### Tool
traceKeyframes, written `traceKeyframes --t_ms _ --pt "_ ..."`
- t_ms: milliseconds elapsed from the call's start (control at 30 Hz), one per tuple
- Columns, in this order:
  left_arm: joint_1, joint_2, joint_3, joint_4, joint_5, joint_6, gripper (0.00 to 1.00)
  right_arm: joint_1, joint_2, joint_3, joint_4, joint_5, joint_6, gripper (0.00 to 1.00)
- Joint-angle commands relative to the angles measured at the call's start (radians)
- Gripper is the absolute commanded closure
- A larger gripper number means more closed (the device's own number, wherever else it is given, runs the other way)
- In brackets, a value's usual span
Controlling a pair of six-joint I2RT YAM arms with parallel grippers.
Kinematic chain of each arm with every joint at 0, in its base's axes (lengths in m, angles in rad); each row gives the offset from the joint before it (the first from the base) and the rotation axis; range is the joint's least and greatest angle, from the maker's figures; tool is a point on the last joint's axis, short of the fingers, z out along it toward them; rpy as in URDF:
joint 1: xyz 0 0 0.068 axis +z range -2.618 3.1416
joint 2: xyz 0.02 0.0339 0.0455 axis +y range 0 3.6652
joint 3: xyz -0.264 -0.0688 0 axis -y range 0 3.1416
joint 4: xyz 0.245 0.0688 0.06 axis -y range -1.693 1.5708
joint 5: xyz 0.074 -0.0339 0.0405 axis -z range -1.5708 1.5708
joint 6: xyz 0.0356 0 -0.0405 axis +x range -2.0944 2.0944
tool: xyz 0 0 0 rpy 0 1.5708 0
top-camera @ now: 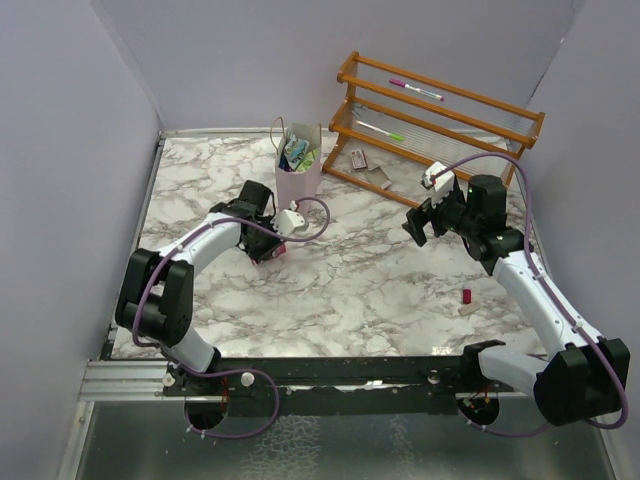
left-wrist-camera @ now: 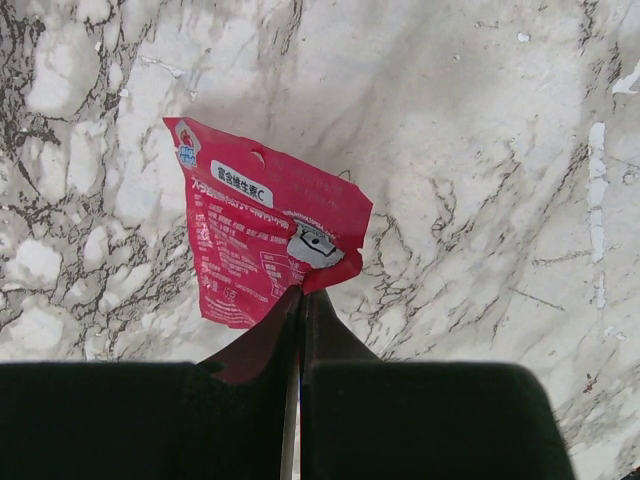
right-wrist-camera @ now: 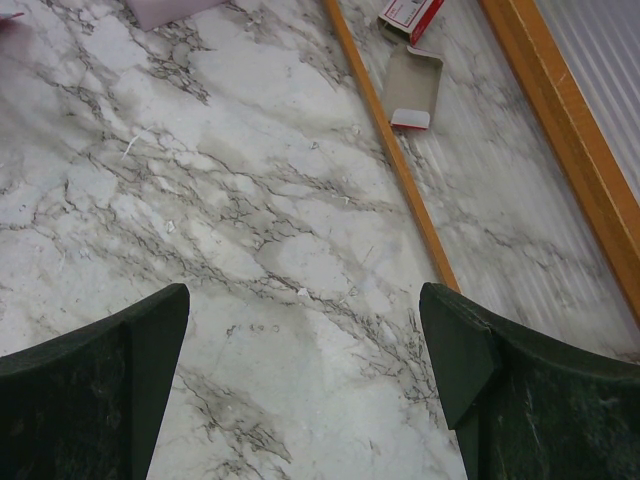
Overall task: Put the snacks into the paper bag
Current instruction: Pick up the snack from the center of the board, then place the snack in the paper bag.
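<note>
Firmly, left gripper (left-wrist-camera: 302,296) pinching red packet (left-wrist-camera: 250,235) — right gripper (right-wrist-camera: 303,335), jaws spread wide

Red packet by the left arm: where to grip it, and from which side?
Its near lower corner, from above on the arm's side. The red packet lies crinkled on the marble table, so probably only a raised edge can be pinched; the left tool is shut on that corner.
</note>
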Motion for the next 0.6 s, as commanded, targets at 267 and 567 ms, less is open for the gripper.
traceKeyframes --t_ms 267,567 --pt "-0.010 -0.119 0.106 -0.080 0.009 -0.025 1.00 -0.004 0.009 -0.007 0.007 -0.017 -0.010 0.01" --pt "-0.010 -0.203 0.266 -0.097 0.066 -0.116 1.00 -0.004 0.008 -0.007 0.006 -0.018 -0.008 0.01"
